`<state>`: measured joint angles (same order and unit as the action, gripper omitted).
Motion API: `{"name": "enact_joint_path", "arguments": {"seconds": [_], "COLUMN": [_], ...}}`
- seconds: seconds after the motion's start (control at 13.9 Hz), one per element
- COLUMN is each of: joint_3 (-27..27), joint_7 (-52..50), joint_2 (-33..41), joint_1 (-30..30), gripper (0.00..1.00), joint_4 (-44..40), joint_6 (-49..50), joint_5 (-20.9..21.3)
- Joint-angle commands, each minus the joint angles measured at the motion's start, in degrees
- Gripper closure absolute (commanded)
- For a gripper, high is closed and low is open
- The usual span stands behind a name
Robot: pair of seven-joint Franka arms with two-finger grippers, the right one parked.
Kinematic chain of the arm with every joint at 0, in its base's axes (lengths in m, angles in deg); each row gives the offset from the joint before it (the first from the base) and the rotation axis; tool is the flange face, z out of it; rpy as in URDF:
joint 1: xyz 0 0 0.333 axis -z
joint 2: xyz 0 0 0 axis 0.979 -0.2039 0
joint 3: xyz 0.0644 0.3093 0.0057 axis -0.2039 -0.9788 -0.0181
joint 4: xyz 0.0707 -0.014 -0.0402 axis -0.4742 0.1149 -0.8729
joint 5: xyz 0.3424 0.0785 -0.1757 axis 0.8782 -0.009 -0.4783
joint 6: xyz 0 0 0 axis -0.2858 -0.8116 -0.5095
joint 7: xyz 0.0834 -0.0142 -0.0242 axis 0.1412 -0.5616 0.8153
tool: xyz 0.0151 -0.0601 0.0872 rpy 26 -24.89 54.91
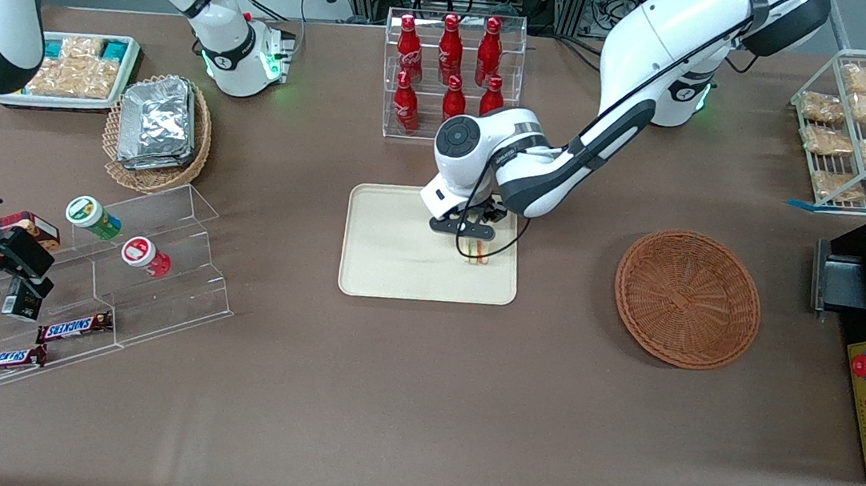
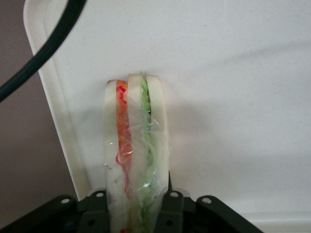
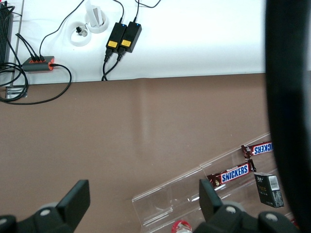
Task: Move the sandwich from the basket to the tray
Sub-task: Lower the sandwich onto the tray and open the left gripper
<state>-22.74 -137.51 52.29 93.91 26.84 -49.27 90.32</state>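
The left arm's black two-finger gripper [image 1: 474,246] hangs low over the flat cream-beige rectangular tray [image 1: 390,271], its jaws clamped on the small triangular white-bread sandwich [image 2: 135,145] in clear wrap, orange-red and green layers showing. The sandwich stands on edge, just above or on the tray near the rim toward the working arm. The round reddish-brown wicker basket [image 1: 687,298] sits well apart, toward the working arm's end of the table.
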Motion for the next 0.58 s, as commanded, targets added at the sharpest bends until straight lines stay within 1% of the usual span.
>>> {"name": "enact_joint_path", "arguments": {"seconds": [0.0, 0.22, 0.5], "joint_3": [-0.19, -0.10, -0.02], "joint_7": [-5.76, -6.83, -6.92], "joint_2": [0.72, 1.43, 2.31], "joint_1": [0.23, -0.65, -4.24], "gripper": [0.01, 0.00, 0.00], "joint_4": [-1.02, -4.34, -13.65], "joint_6": [1.53, 4.43, 12.59], "joint_5": [1.03, 0.51, 0.16]}}
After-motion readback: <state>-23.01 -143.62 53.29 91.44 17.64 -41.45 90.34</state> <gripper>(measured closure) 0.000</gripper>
